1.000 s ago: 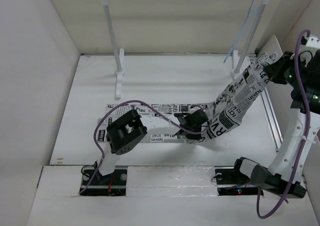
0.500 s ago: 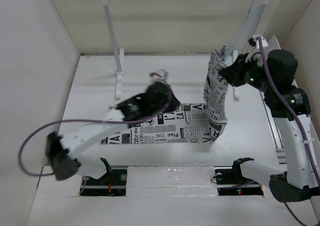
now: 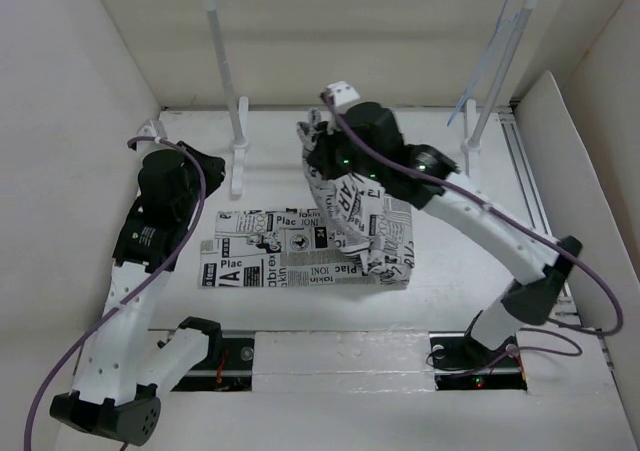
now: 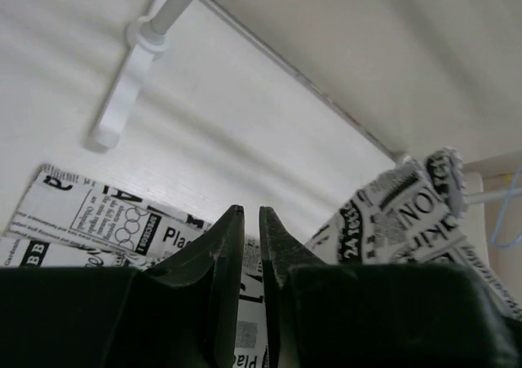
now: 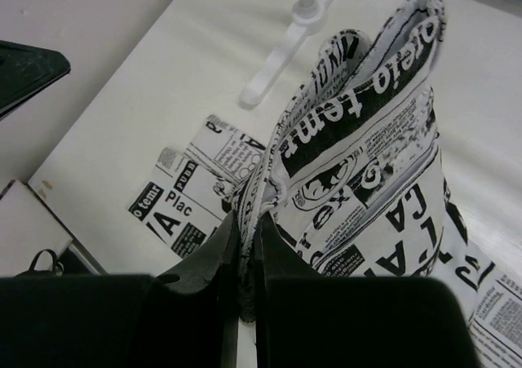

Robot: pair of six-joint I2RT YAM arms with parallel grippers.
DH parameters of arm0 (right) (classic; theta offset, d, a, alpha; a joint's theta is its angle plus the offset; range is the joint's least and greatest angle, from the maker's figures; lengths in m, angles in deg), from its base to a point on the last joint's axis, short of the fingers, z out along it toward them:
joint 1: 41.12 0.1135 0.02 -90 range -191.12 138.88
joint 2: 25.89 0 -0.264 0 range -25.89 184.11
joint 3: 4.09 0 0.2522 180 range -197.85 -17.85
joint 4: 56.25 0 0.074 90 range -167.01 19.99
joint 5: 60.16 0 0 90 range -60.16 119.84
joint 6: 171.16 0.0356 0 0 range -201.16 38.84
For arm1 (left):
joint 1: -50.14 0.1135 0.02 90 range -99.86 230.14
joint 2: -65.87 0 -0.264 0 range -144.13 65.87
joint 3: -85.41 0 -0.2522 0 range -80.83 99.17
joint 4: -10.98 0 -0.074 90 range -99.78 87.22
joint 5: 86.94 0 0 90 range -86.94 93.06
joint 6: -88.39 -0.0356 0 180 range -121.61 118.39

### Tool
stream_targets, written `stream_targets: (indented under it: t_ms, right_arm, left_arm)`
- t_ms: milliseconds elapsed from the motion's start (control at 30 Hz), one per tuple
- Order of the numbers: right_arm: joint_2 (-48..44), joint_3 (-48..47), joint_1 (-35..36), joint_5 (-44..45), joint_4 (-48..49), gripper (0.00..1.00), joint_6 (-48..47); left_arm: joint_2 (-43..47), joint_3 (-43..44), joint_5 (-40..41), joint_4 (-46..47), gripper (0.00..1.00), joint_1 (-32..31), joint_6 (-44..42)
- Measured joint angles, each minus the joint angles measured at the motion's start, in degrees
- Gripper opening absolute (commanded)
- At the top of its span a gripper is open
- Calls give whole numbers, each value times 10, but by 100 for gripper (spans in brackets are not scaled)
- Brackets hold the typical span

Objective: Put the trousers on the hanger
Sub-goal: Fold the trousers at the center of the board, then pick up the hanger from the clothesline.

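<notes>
The trousers [image 3: 300,246] lie flat across the middle of the table, with their right part lifted and folded back leftward. My right gripper [image 3: 320,154] is shut on a bunched edge of the trousers [image 5: 359,139] and holds it up above the table, near the rack's left post. In the right wrist view the cloth sits pinched between my fingertips [image 5: 247,217]. My left gripper [image 3: 210,168] hovers at the left of the trousers, shut and empty [image 4: 251,213]. The pale-blue hanger [image 3: 492,56] hangs from the right end of the rack bar.
The white two-post rack [image 3: 228,81] stands at the back, its left foot [image 4: 122,99] close to both grippers. White walls close in the table on the left, back and right. The right arm stretches diagonally over the right half of the table.
My right gripper has carried the held end of the trousers from the right side leftward over the table, folding them over. My left arm has swung from the centre to the left.
</notes>
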Motion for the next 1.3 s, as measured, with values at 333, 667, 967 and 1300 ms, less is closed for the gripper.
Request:
stream_targets:
  t_ms: [333,667,967,1300]
  right_arm:
    - [278,-131,149,-25,103,48,46]
    - [223,38,127,-139,185,57,73]
    - [-80,327,-14,-141,204,0,12]
    - [-158,267,-172,-181,13,15,-71]
  left_arm:
    - [-21,127,16,-44,18,11,-16]
    - [13,170,79,-110,24,11,-51]
    - [-2,-237,-126,50,21,8,4]
    - [-124,-221,-94,81,0,-205,22]
